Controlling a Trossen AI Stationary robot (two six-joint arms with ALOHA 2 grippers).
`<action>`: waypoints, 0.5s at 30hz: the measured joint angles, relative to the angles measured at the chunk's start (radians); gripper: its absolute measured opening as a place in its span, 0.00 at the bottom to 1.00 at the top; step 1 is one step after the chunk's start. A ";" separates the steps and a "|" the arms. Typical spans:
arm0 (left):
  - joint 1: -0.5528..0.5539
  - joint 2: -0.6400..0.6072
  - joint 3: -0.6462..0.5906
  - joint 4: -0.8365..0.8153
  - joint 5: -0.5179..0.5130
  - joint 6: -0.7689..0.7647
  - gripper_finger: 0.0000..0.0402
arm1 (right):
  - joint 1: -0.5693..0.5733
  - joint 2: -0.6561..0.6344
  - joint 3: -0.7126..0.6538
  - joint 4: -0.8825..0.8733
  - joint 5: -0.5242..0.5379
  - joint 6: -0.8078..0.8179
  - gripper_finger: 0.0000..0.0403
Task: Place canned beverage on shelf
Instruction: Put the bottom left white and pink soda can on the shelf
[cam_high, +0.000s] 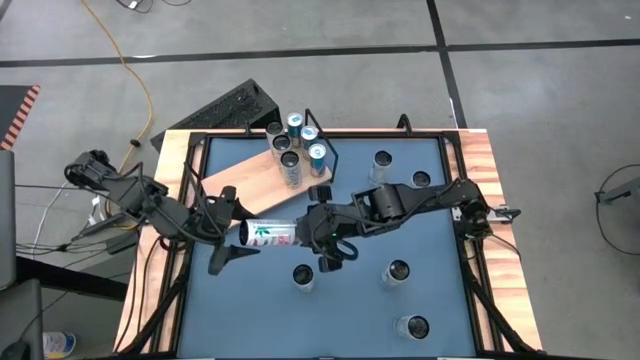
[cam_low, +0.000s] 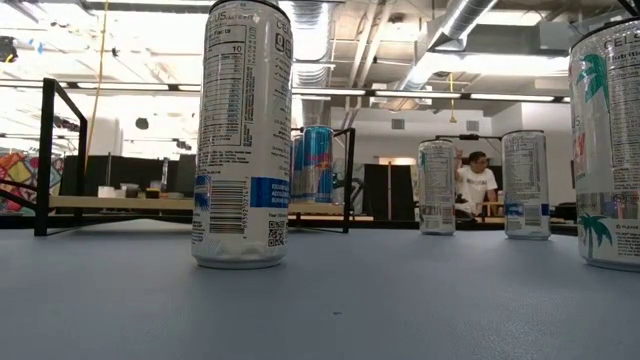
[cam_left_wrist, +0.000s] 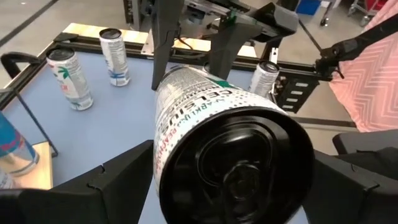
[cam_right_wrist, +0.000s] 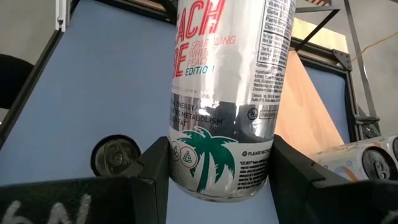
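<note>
A: Looks like a handover, partway through getting the can (cam_high: 268, 233) to the shelf (cam_high: 245, 178).

B: Agreed. Lying on its side just left of centre in the high view, below and right of the pale board. Pinched near one end by the right gripper (cam_high: 312, 232), fingers pressed against both sides of the palm-tree print in the right wrist view.

A: And met from the other end by the left gripper (cam_high: 238, 230). Spread wide, one finger either side of the can's dark top, filling the middle of the left wrist view. Not clamped yet, judging by the splay seen from above.

B: So, next: close the left fingers squarely on the top end before letting go on the right. Risks a drop or a roll otherwise.

A: Then swing up and left towards the board at upper left of centre. Needs turning upright too, to match the shelved cans (cam_high: 295, 150) clustered at the wire-frame end.

B: Better aimed at the bare wood to the lower left of that cluster. Worth keeping clear of the loose cans (cam_high: 398, 272) standing across the right half of the blue tabletop (cam_high: 440, 230).
</note>
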 joint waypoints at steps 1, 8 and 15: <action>0.003 0.001 0.000 0.002 0.010 0.006 0.83 | 0.000 0.000 0.000 0.000 0.000 0.000 0.47; 0.006 0.001 0.000 0.019 0.017 -0.001 0.83 | 0.000 0.000 0.000 0.005 -0.001 -0.002 0.47; 0.007 0.004 0.000 0.025 0.016 0.031 0.76 | 0.001 0.000 0.000 0.005 -0.005 0.003 0.47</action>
